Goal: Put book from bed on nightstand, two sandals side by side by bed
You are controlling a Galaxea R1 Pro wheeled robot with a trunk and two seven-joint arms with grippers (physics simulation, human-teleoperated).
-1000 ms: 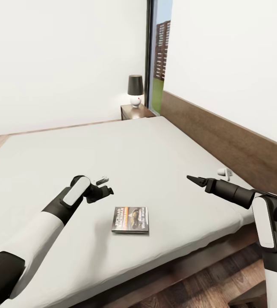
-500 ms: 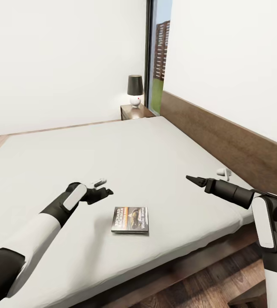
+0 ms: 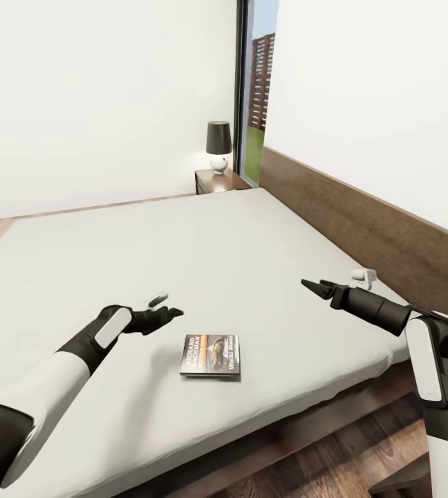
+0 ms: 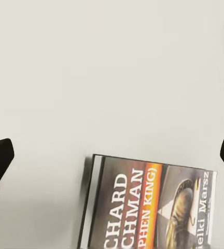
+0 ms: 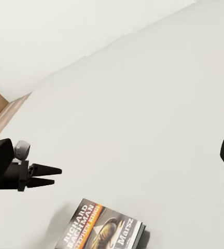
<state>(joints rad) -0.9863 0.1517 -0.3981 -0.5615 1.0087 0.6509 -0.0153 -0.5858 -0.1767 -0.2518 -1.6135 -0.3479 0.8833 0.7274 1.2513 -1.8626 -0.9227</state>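
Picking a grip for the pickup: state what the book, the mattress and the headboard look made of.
Book: thin paperback, apparently a printed card cover; the orange band and white lettering look matte, no glare.
Mattress: plain off-white, fabric-like, matte and smooth; the weave is too fine to tell.
Headboard: brown wood-grain panel, low sheen; solid wood or veneer cannot be told.
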